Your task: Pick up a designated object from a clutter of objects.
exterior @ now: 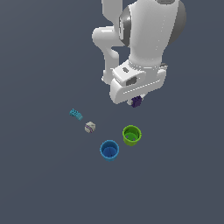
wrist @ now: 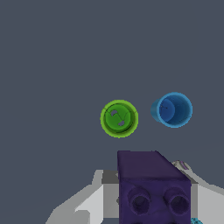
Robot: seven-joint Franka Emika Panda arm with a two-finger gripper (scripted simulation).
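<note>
Tool (exterior: 136,101) clamped on dark purple block (wrist: 153,188), held up off the desk (exterior: 43,183), block poking out under the white wrist housing in exterior view. Green cup (exterior: 131,135) and blue cup (exterior: 109,150) upright, near each other below the tool. Teal ridged bar (exterior: 75,114) and whitish lump (exterior: 90,127) lie toward the exterior view's left, apart.

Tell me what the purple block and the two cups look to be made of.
Purple block: likely moulded plastic, matte, with round stud sockets like a toy brick. Green cup and blue cup: seemingly plastic, smooth, uniform colour, thin rims. These are simulator renders, so materials stay uncertain.
</note>
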